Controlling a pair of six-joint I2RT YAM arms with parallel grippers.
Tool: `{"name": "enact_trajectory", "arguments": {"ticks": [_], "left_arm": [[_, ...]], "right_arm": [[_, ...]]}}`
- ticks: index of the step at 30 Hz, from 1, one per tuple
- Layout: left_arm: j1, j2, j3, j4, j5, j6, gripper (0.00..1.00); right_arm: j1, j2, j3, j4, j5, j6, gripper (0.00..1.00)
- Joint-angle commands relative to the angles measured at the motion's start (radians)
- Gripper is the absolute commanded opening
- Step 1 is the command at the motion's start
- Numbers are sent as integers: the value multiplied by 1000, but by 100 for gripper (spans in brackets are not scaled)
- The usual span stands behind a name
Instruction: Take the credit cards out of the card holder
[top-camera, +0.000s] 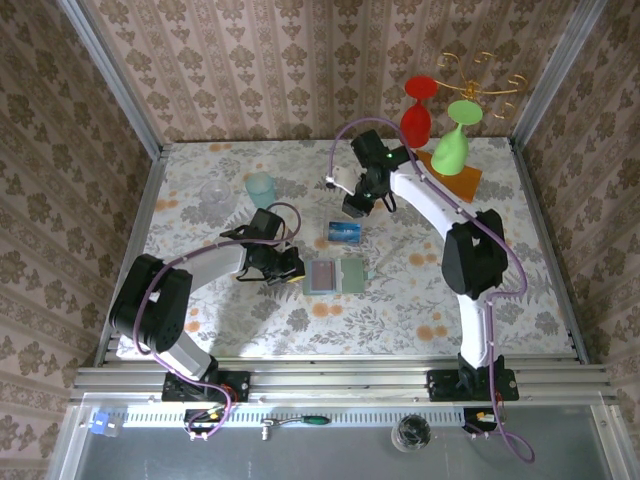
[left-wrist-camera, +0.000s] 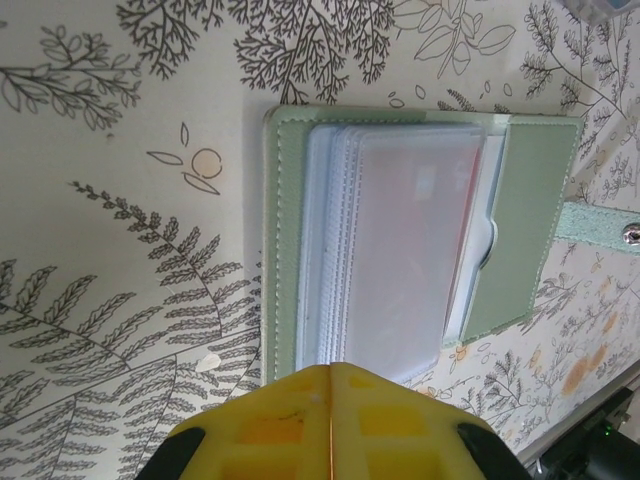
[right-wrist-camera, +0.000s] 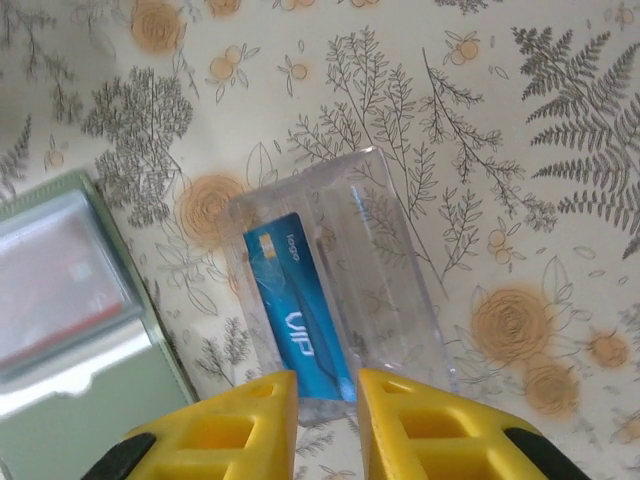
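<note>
The card holder (top-camera: 336, 275) lies open on the table, a grey-green wallet (left-wrist-camera: 530, 230) with a stack of clear sleeves (left-wrist-camera: 400, 250). A red card (right-wrist-camera: 50, 290) shows through the top sleeve. My left gripper (top-camera: 292, 268) is shut, its yellow tips (left-wrist-camera: 330, 368) together at the near edge of the sleeves. A blue credit card (right-wrist-camera: 295, 300) marked VIP lies inside a clear plastic box (right-wrist-camera: 400, 270) just behind the wallet. My right gripper (right-wrist-camera: 328, 385) hovers over the box's near end, jaws apart, with the card's end showing in the gap. In the top view the right gripper (top-camera: 357, 208) is above the box (top-camera: 345, 231).
A red glass (top-camera: 416, 120) and a green glass (top-camera: 452, 150) hang upside down at the back right over an orange block (top-camera: 462, 182). A teal cup (top-camera: 261, 188) and a clear glass (top-camera: 214, 192) stand at the back left. The wallet's strap (left-wrist-camera: 600, 225) sticks out sideways.
</note>
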Motion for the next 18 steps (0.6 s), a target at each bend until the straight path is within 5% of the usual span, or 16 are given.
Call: {"name": "enact_trajectory", "arguments": {"ticks": [1, 10, 18], "left_arm": [[1, 23, 17, 10, 7, -8, 8], [-11, 71, 8, 57, 30, -12, 5], [-28, 63, -34, 63, -5, -18, 2]], "right_arm": [[33, -86, -125, 194, 28, 235, 23], [114, -224, -445, 412, -14, 788, 24], [173, -298, -620, 493, -85, 1104, 28]]}}
